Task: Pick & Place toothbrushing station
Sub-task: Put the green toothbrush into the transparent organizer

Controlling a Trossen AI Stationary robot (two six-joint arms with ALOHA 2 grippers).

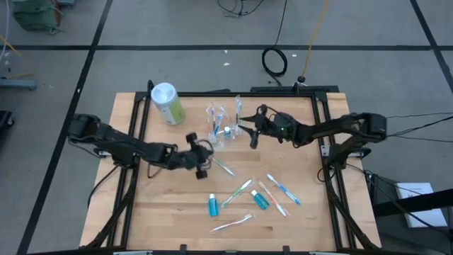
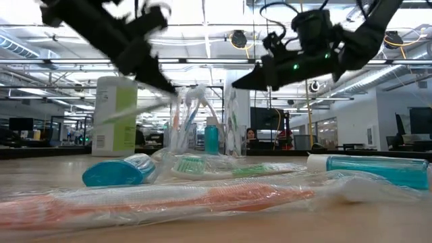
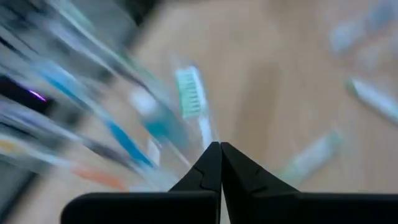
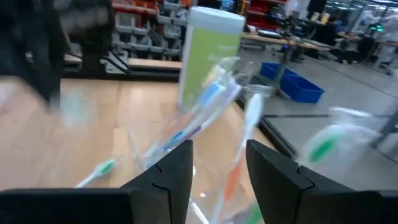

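Note:
The clear cup holder [image 1: 216,127] stands on the wooden table with several wrapped toothbrushes sticking up from it; it also shows in the low view [image 2: 189,121] and the right wrist view [image 4: 199,134]. A small blue tube [image 1: 228,132] stands beside it. My left gripper [image 1: 201,159] is near the cup's near left side, shut on a white toothbrush with a green head [image 3: 189,93]. My right gripper [image 1: 253,134] is open just right of the cup, up off the table [image 2: 270,71]. Its fingers [image 4: 168,174] stand apart, pointing at the cup's brushes. My left gripper [image 3: 219,149] pinches the white handle [image 3: 208,138] of the green-headed toothbrush between its fingertips. The brush runs straight on ahead of the fingers, head farthest away. In the high view the brush [image 1: 225,167] lies low over the table; whether it rests on it cannot be told.
A green canister with a white lid [image 1: 165,103] stands at the far left of the cup. Several wrapped toothbrushes [image 1: 237,193] and blue tubes [image 1: 212,205] lie scattered across the near middle of the table [image 1: 141,212]. Black frame rails run along both table sides.

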